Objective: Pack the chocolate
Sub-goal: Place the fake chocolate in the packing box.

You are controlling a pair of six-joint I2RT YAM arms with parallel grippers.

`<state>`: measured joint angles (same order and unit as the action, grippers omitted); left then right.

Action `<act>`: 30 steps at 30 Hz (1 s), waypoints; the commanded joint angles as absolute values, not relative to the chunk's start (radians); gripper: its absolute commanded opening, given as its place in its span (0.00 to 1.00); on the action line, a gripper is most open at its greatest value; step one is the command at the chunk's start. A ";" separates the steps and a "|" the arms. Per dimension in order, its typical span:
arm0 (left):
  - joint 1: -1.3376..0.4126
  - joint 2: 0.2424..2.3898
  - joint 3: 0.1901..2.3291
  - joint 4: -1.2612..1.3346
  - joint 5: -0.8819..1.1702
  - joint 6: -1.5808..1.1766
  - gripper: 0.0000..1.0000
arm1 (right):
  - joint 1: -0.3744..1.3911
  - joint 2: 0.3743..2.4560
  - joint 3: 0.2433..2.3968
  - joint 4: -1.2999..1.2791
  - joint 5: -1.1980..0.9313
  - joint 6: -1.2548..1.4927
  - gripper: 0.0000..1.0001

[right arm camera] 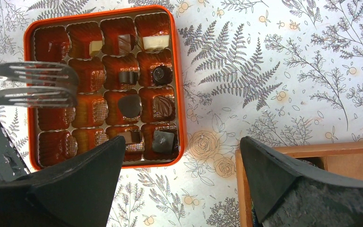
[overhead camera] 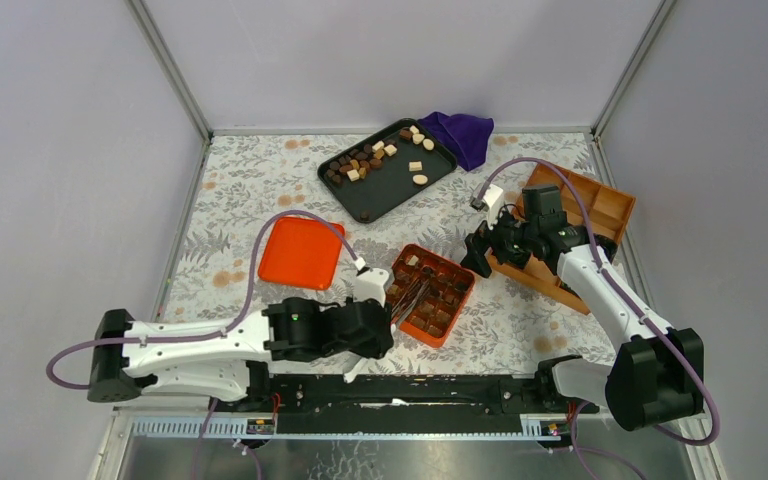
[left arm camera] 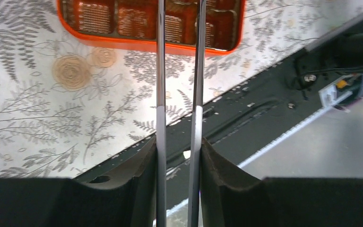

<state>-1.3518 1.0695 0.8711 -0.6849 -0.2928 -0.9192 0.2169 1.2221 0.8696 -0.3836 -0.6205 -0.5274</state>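
**Packing stage, tool over the container.** The left gripper [left arm camera: 177, 144] is closed on a pair of slim metal tongs [left arm camera: 160, 71]. Their two blades run straight out from its pads and end above the orange box [right arm camera: 52, 45], over the box's bare columns. No piece can be seen between the blades. In the right wrist view the box already carries chocolate in several compartments of the two columns away from the blades, while the compartments beneath the blades are empty. The loose chocolate [overhead camera: 365, 160], in dark, mid-brown and cream pieces, lies scattered on the black tray [overhead camera: 390, 190] at the far side of the table [overhead camera: 250, 180]. It is well apart from the tongs and beyond the box as seen from the arm bases. The long axis of the tongs points away from the left arm toward the far right, so the tray sits ahead of the tips and a little to their left. The left arm would probably have to reach on past the box to fetch another piece. The right gripper [right arm camera: 182, 146] hangs with its jaws wide and holds nothing, between the box and the wooden box [right arm camera: 331, 161]. It is nearer the tray than the left, but only the left carries the tool.
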 commanded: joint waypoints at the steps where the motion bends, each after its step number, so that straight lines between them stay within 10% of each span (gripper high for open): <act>1: -1.368 1.107 0.932 -0.781 -0.465 -0.938 0.00 | 0.212 1.218 0.870 -0.376 -0.643 -0.541 1.00; 30: -1.367 1.158 0.945 -0.745 -0.449 -0.897 0.03 | 0.212 1.221 0.870 -0.379 -0.645 -0.545 1.00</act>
